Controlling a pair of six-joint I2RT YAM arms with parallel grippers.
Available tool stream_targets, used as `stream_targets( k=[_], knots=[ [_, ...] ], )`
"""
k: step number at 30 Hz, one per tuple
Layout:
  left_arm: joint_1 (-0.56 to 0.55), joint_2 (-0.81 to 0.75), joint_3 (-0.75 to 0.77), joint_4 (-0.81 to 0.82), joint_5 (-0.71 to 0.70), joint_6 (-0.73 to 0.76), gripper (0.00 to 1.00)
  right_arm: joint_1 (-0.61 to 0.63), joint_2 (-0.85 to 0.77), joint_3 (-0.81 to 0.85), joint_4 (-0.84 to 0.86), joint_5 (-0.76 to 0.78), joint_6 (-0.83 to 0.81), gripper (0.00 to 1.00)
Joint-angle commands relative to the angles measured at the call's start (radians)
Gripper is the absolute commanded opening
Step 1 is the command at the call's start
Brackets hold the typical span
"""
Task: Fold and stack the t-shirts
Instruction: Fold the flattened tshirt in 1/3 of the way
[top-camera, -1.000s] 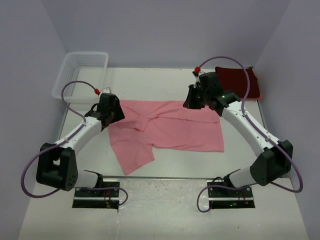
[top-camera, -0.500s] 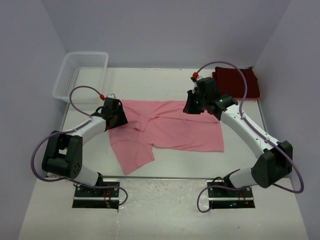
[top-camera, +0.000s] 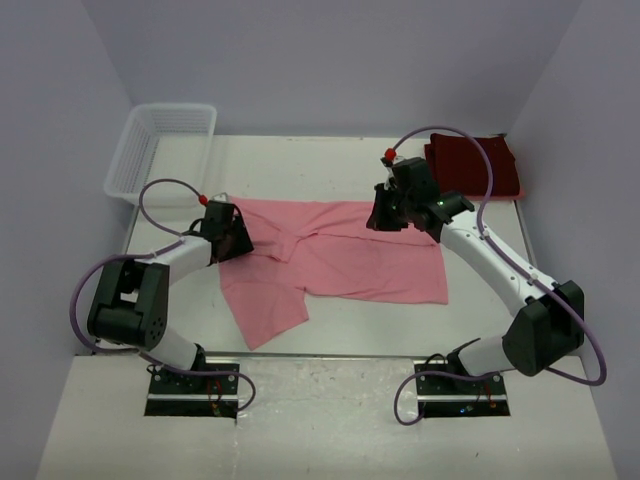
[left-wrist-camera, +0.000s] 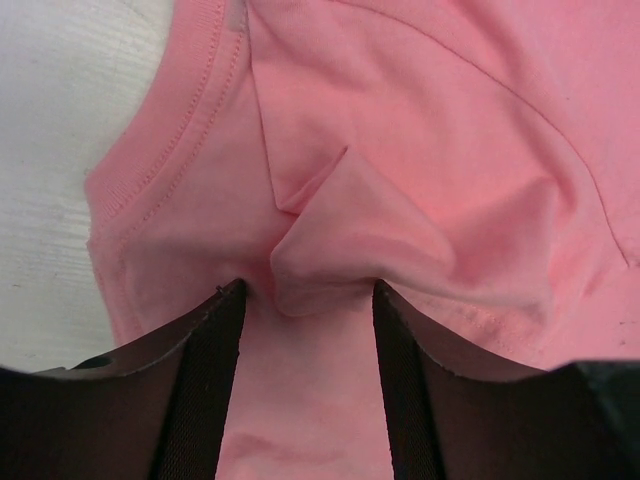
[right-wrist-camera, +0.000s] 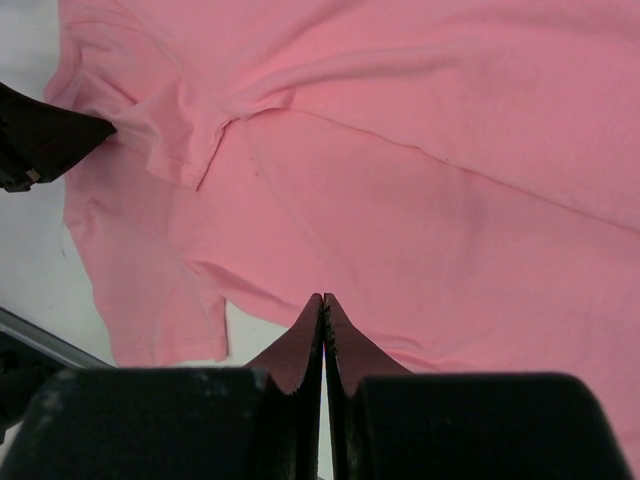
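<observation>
left gripper (left-wrist-camera: 308, 288) lowered, white table (top-camera: 330, 165), lilac walls (top-camera: 330, 60)

From above, the left gripper (top-camera: 232, 236) hides its own fingertips and the edge of the pink t-shirt (top-camera: 350, 255) beneath it. A cable (top-camera: 440, 128) crosses the maroon t-shirt (top-camera: 462, 162). Both wrist views cut the pink cloth off at their borders.
</observation>
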Motion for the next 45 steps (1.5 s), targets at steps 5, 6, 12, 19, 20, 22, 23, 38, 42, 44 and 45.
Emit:
stream_targets(
  k=[5, 6, 12, 19, 20, 22, 23, 38, 42, 44, 45],
  knots=[
    [0.008, -0.031, -0.026, 0.056, 0.025, 0.010, 0.54, 0.005, -0.002, -0.008, 0.039, 0.005, -0.002, 0.00],
    [0.009, -0.036, -0.021, 0.047, 0.020, 0.008, 0.54, 0.005, 0.000, -0.005, 0.039, 0.003, -0.004, 0.00],
    [0.008, -0.079, -0.020, -0.008, -0.004, -0.013, 0.53, 0.005, 0.003, -0.008, 0.042, -0.002, -0.001, 0.00],
    [0.009, -0.123, -0.047, -0.002, -0.010, -0.018, 0.52, 0.006, 0.009, -0.017, 0.050, -0.006, 0.005, 0.00],
    [0.008, -0.119, -0.044, 0.001, -0.009, -0.016, 0.51, 0.008, 0.009, -0.017, 0.051, -0.006, 0.007, 0.00],
    [0.008, -0.099, -0.044, 0.009, -0.003, -0.015, 0.50, 0.009, 0.007, -0.017, 0.050, -0.005, 0.007, 0.00],
    [0.009, -0.091, -0.044, 0.012, -0.003, -0.015, 0.49, 0.011, 0.006, -0.017, 0.050, -0.003, 0.007, 0.00],
    [0.009, -0.019, -0.020, 0.052, -0.021, 0.010, 0.43, 0.011, 0.015, -0.017, 0.043, 0.009, 0.005, 0.00],
    [0.008, -0.002, -0.010, 0.055, -0.012, 0.008, 0.41, 0.012, 0.020, -0.014, 0.042, 0.006, 0.007, 0.00],
    [0.008, -0.004, -0.010, 0.059, -0.004, 0.008, 0.40, 0.012, 0.024, -0.009, 0.039, 0.009, 0.007, 0.00],
    [0.009, -0.008, -0.010, 0.056, -0.007, 0.005, 0.39, 0.014, 0.026, -0.009, 0.039, 0.009, 0.007, 0.00]
  ],
)
